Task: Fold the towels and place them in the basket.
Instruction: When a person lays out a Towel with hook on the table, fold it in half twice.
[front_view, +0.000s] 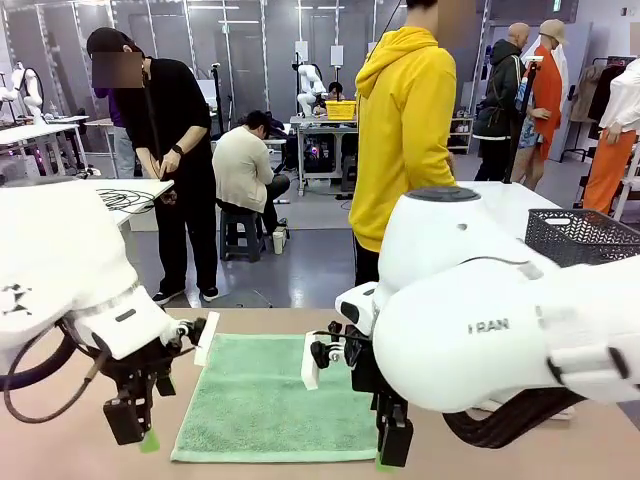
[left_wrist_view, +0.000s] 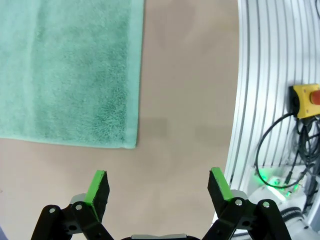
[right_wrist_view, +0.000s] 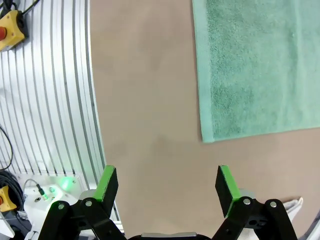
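Green towel (front_view: 270, 395): spread flat in a single layer on the tan table (front_view: 60, 450), between the two arms. Left gripper (front_view: 135, 432): jaws wide apart, gripping nothing; hangs low over bare tabletop just beside the towel's near left corner, apart from the cloth. From the left wrist, green-padded fingers (left_wrist_view: 99, 187) spread over bare surface, towel corner ahead of them. Right gripper (front_view: 392, 445): likewise fully spread and empty; hovers just off the towel's near right corner, not touching it. Basket (front_view: 585, 235): dark mesh, far right behind the right arm, well apart from the towel. Person in a yellow hoodie (front_view: 405, 130) standing at the far side
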